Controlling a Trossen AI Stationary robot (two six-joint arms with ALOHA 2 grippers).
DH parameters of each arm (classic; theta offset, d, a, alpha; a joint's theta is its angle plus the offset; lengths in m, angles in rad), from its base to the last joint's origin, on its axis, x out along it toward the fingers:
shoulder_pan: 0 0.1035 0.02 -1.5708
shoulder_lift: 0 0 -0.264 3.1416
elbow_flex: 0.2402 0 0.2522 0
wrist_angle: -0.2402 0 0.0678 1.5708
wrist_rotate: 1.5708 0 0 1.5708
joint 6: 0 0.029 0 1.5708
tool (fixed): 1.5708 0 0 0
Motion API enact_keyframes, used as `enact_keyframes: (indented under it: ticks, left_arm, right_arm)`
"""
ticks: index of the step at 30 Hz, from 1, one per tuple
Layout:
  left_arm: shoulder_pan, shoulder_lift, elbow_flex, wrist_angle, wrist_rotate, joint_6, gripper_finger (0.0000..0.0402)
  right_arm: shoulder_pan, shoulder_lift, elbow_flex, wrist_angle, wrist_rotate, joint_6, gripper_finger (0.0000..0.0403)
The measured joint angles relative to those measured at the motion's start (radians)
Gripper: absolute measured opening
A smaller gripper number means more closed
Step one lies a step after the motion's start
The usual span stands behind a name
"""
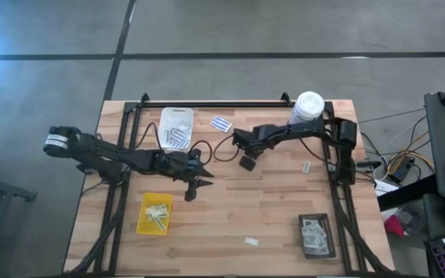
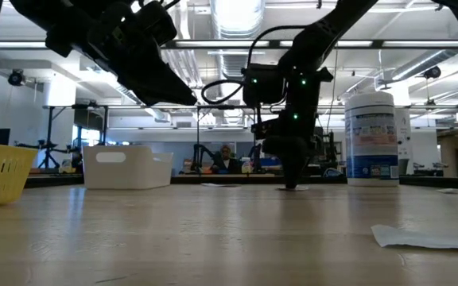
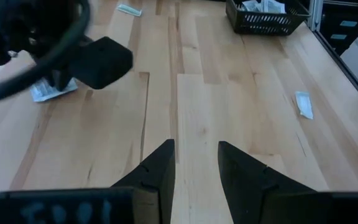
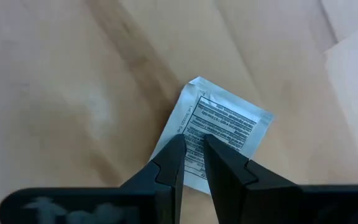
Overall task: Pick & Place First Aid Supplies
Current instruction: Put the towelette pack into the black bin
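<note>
The right gripper (image 4: pixel 192 144) points straight down at the light wooden worktop (image 1: pixel 269 208) near its middle, jaws narrowed onto a small white printed packet (image 4: pixel 219 127) lying flat. The left gripper (image 3: pixel 196 157) hovers nearby, jaws apart and empty.

In the high view, the right gripper (image 1: pixel 247 163) covers the printed packet (image 4: pixel 219 134) beneath it, so the packet cannot be seen from above. In the right wrist view the dark fingers (image 4: pixel 169 165) hide the packet's near edge, and its print is too small to read. The black tray (image 1: pixel 317 235) near the table's right front corner holds packets too small to tell apart. In the low view, the yellow tray (image 2: pixel 2 173) is cut off by the picture's edge, and the canister (image 2: pixel 370 137) label is unreadable.
</note>
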Motion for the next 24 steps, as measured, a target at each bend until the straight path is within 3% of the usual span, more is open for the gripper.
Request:
enact_keyframes:
  ticks: [15,24]
  left_arm:
    - [0.000,0.000,-0.071,0.000,-0.001,-0.037,0.0115]
    - [0.000,0.000,-0.146,0.059,-0.001,-0.081,0.0115]
  right_arm:
    - [0.162,0.003,-0.002,0.133,-0.089,0.070,0.0061]
    - [0.221,0.005,-0.003,0.215,-0.206,0.081,0.0061]
